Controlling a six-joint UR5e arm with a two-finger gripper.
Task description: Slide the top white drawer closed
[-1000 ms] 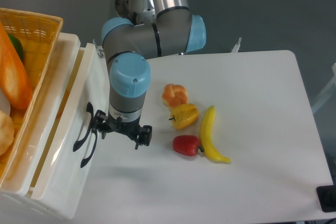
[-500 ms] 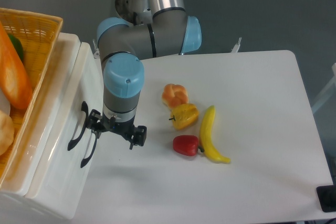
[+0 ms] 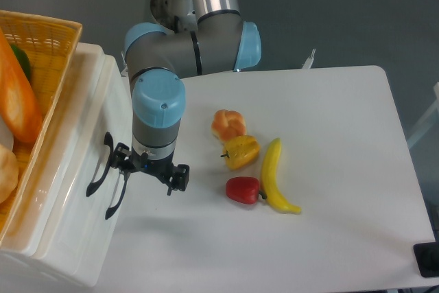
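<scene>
1. Jaws on the gripper (image 3: 149, 175) are hanging spread apart and pinching nothing, with the left finger resting against the front of the top white drawer (image 3: 103, 162), right beside its black handle (image 3: 98, 166).
2. I am seeing, in this one fixed camera view, that the drawer front has moved a little left over the last second; a second ago it was sticking out only slightly further, and now it is sitting nearly flush with the lower drawer front (image 3: 89, 252).
3. I am judging that the push is working and the closing is almost finished, with only a thin seam still showing along the top edge.
4. I am noting the yellow wicker basket (image 3: 48, 39) sitting on top of the cabinet, while the banana (image 3: 274, 176) and the red pepper (image 3: 243, 189) are lying on the desk (image 3: 329, 142), well apart from the arm.
</scene>
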